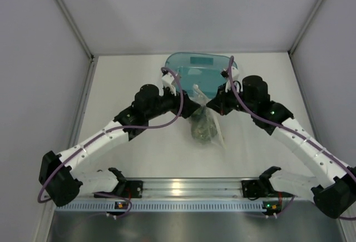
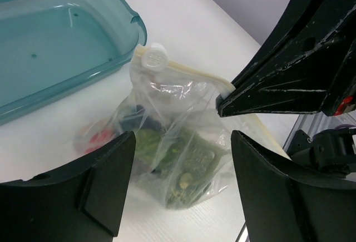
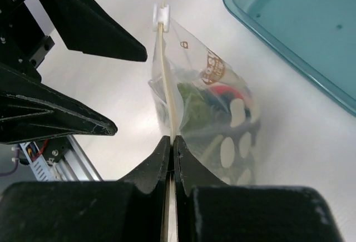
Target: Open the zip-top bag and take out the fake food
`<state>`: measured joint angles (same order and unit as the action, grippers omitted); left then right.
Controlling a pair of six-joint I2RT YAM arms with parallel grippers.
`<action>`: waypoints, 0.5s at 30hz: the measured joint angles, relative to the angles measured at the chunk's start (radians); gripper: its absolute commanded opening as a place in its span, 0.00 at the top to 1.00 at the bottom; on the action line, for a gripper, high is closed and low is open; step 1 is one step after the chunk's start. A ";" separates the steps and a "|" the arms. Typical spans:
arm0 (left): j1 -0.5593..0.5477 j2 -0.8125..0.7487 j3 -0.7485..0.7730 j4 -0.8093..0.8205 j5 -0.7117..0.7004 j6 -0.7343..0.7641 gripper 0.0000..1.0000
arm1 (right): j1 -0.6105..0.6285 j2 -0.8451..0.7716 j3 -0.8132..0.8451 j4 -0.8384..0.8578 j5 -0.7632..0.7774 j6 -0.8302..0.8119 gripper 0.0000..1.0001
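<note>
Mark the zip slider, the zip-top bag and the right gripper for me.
zip slider (image 2: pixel 154 57): left wrist view, its white top.
zip-top bag (image 2: pixel 186 142): left wrist view, clear front wall.
right gripper (image 3: pixel 171 141): right wrist view, between fingertips shut on the bag.

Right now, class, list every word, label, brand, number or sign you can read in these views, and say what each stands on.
No text can be read for certain.
Brown round print on the zip-top bag: blurred, unreadable.
Small dark mark beside the zip strip: possibly a digit, too small to tell.
Pale rectangular patch on the teal tray: too small to read.
</note>
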<state>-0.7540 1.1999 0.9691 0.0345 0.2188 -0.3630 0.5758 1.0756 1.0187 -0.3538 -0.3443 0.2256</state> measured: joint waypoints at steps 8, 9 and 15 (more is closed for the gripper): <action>0.106 -0.080 -0.079 0.077 0.121 0.058 0.10 | 0.051 -0.002 0.099 -0.184 0.050 -0.109 1.00; 0.116 -0.084 -0.080 0.084 0.137 0.071 0.09 | 0.063 -0.001 0.119 -0.208 0.058 -0.123 1.00; 0.130 -0.087 -0.080 0.118 0.296 0.150 0.13 | 0.132 -0.001 0.244 -0.344 0.108 -0.207 1.00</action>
<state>-0.6239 1.1126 0.8890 0.1528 0.5152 -0.2131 0.7078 1.0744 1.2629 -0.6983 -0.2363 0.0185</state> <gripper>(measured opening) 0.889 0.012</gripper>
